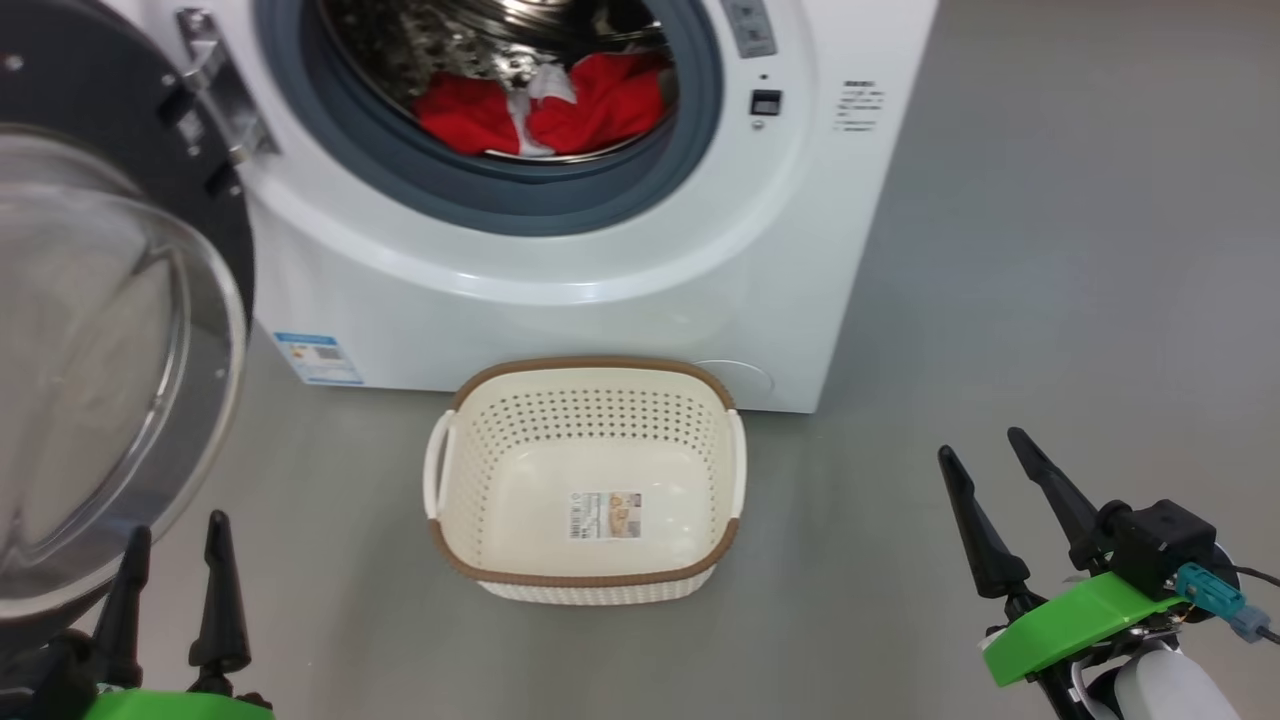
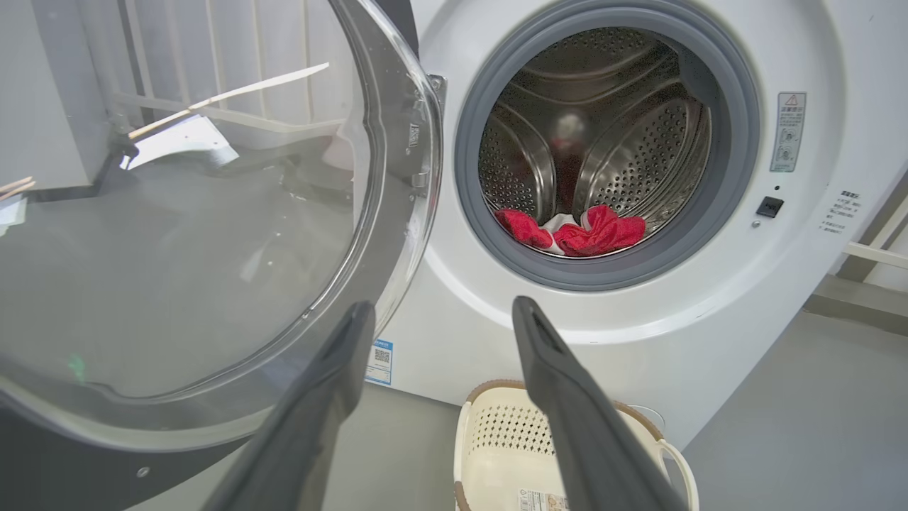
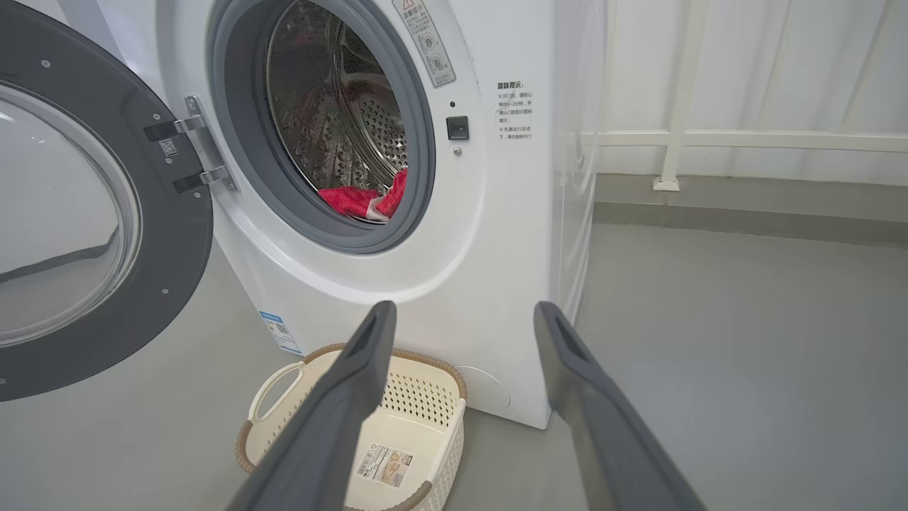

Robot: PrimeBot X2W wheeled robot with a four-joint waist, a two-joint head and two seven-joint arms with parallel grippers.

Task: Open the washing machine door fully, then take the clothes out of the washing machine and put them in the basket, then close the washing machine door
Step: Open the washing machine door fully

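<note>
Seeing washing machine [image 1: 600, 270] top centre, door [image 1: 100, 350] swung wide at left edge, empty basket [image 1: 590, 366] lower centre just before the machine, clothes [image 1: 600, 105] low in drum [image 1: 450, 40] at top. Left gripper [image 1: 178, 525] lower left, right gripper [image 1: 980, 443] lower right, both spread, holding nothing. Could clip the door glass with left gripper on reach-in, or snag gasket [image 1: 560, 205] and drop fabric short of basket

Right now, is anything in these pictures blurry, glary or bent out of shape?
Head view: the glass of the washing machine door looks soft and smeared, near the lens. Left wrist view: that glass shows warped pale railings and bright streaks. Right wrist view: the washing machine leans, edges bowed by the wide lens.
</note>
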